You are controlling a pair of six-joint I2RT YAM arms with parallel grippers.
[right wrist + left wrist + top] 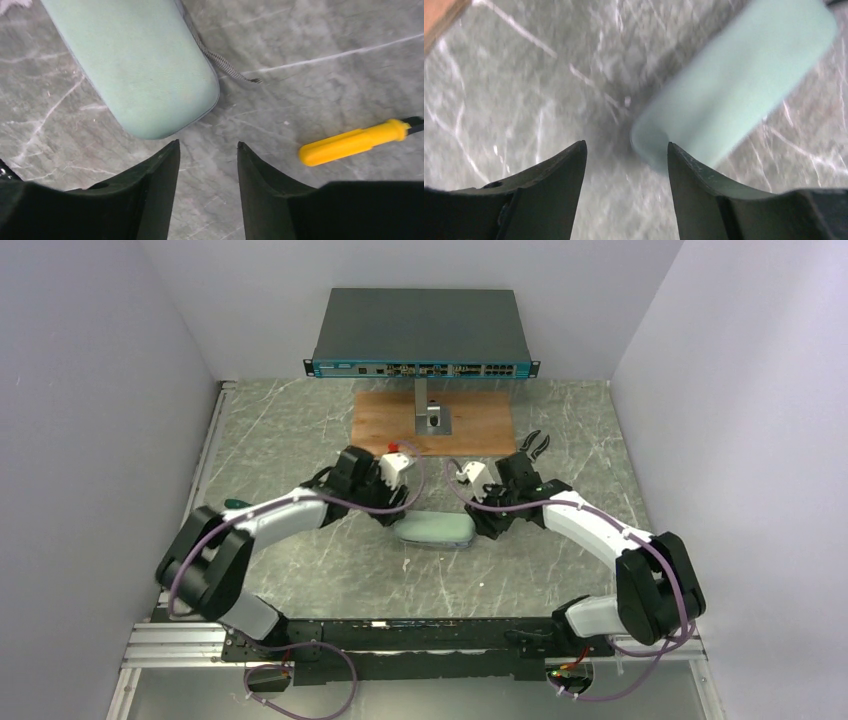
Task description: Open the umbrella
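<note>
L gripper (pixel 626 144) agape by pale-green case (pixel 734 85)

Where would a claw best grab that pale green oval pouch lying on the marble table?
Probably across its narrow width near a rounded end, where it tapers, coming from above: the pale green oval fabric case lies flat, long and slim.

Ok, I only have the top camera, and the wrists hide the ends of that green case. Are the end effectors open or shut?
Observer: The left end effector is open, with nothing between its fingers.
Operator: And the right?
Observer: The right end effector is open as well, with the green case's rounded end just ahead of one finger.
Operator: Anything hidden beneath that arm?
Observer: A yellow tool handle lies on the table beside its fingers.
</note>
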